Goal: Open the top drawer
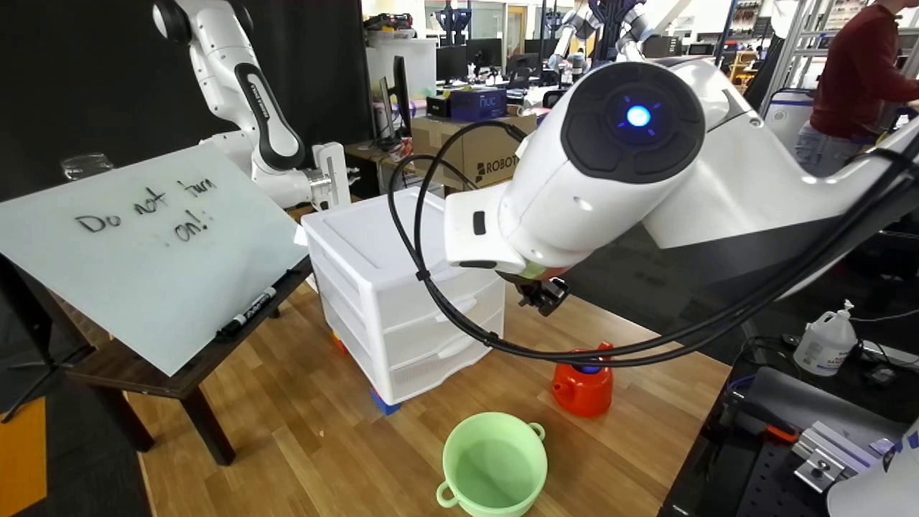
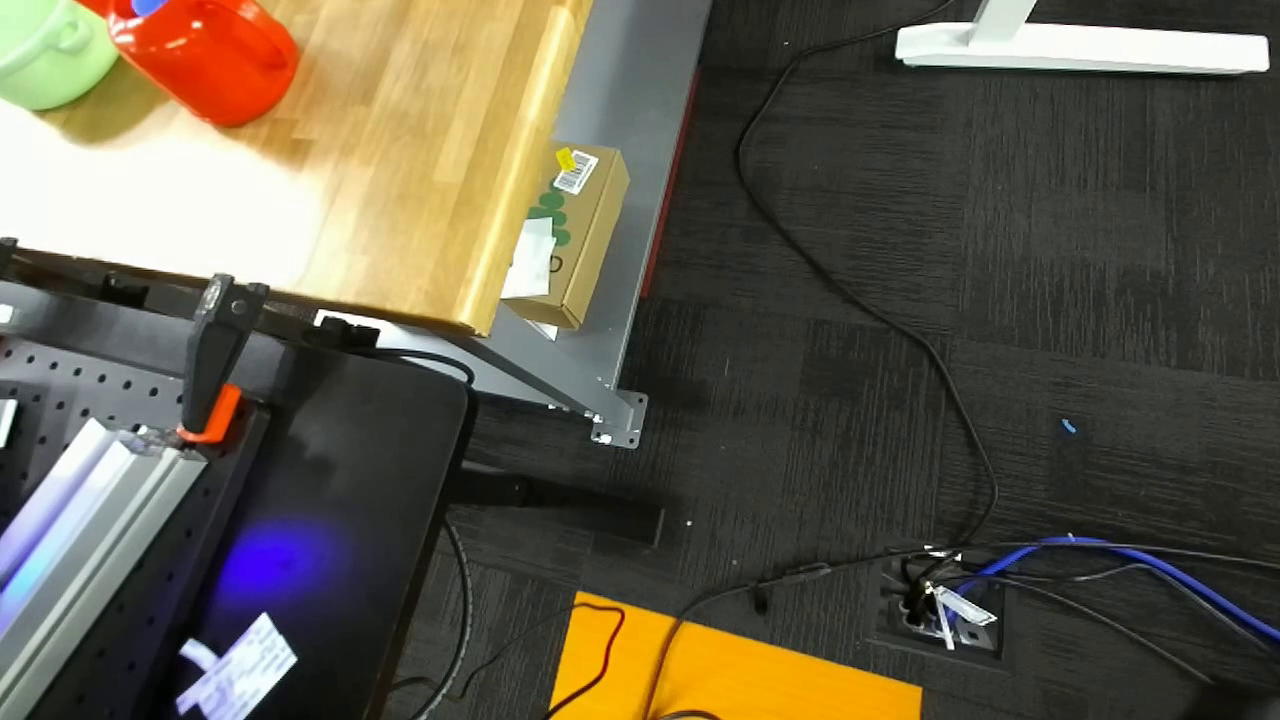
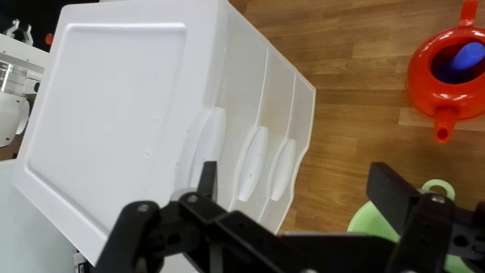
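While your claw hangs above the table, you have it released, its fingers spread wide apart. Your top drawer sits closed in the white unit, the highest of three fronts. In the wrist view it lies toward the finger at the left, whose tip overlaps the lower end of its handle. In an exterior view you see a strip of table between the unit and your claw, so the two stand apart; your own arm hides the handle there. Whether your claw is level with the drawer or higher, you cannot tell. To the right of the drawer fronts in the wrist view you have the red kettle, a blue piece inside it, and the green pot, partly covered by your other finger. Beyond the unit stands a second arm.
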Controlling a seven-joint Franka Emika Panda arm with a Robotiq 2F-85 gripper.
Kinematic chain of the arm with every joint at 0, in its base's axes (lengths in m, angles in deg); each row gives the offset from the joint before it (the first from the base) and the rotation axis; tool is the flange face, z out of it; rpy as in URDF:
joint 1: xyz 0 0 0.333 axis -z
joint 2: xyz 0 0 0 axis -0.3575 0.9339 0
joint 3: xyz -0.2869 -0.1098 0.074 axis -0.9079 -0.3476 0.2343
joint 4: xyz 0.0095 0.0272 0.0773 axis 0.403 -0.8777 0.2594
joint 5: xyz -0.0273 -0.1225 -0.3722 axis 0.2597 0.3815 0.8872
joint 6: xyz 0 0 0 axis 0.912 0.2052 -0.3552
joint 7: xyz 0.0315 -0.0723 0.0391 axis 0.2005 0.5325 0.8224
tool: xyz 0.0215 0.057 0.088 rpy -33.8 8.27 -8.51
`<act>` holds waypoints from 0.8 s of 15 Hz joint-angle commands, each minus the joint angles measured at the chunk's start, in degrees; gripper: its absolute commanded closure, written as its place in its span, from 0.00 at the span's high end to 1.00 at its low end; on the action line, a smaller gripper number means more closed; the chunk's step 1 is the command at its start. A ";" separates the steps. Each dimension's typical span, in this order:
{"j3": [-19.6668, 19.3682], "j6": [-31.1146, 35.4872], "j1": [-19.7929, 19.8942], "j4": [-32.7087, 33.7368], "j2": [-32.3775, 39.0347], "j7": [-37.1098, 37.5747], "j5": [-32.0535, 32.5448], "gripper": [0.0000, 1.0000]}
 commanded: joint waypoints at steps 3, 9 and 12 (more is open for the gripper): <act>-0.45 0.60 -0.14 2.58 2.95 -3.55 -0.04 1.00; 0.76 -0.38 -0.65 7.37 7.36 -8.09 0.55 1.00; 0.63 -0.37 -0.41 7.55 8.22 -8.93 0.72 1.00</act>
